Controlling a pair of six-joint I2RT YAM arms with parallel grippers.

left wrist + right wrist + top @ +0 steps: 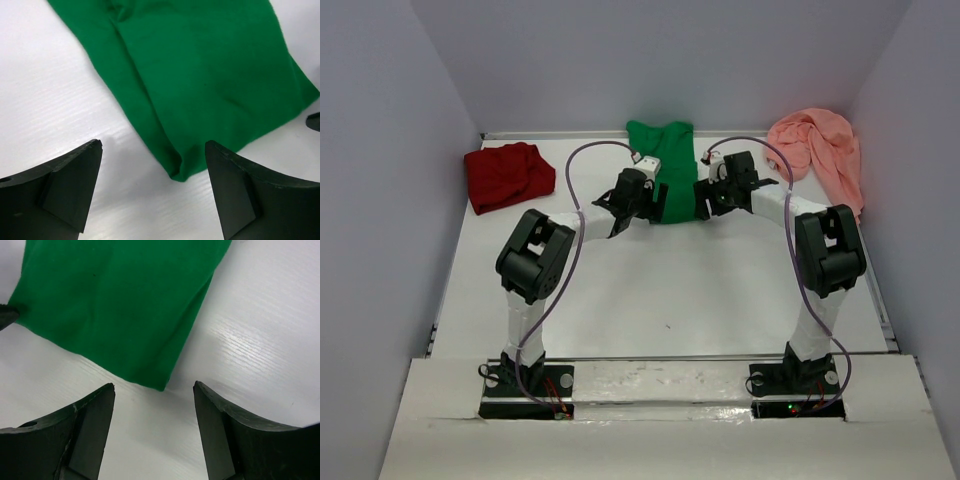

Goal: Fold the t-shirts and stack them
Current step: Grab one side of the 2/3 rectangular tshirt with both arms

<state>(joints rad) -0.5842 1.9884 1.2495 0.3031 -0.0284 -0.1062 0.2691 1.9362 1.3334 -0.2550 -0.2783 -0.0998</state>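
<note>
"Shirts first: where do you see them?"

"All three are along the far side of the table (pixel 660 300). The green shirt (pixel 660 150) is in the middle, its far end up by the back wall (pixel 660 60). The red shirt (pixel 508 176) is bunched in the far left corner. The pink shirt (pixel 817 150) is heaped in the far right corner, with one end trailing toward us along the right wall (pixel 920 150)."

"Is the green one folded?"

"It lies flat as a narrow strip, running lengthwise from the back toward the robot, with a long crease near its left edge. The red and pink ones are crumpled and lie well apart from it, one on each side."

"And the grippers?"

"Both are at the near end of the green shirt, one at each corner. The left gripper (pixel 152 147) is at the near left corner and the right gripper (pixel 154 386) is at the near right one. They are close enough that each wrist camera catches a dark tip of the other at the edge of its view."

"How do the jaws stand?"

"The left ones are spread wide. The cloth corner sits in the gap, nearer the right-hand jaw, with bare white table around it. The right ones are also apart, though a little narrower, and the other corner points straight into the middle of their gap. Neither pair is clamped on cloth. I cannot tell from here whether the tips touch the table."
</note>
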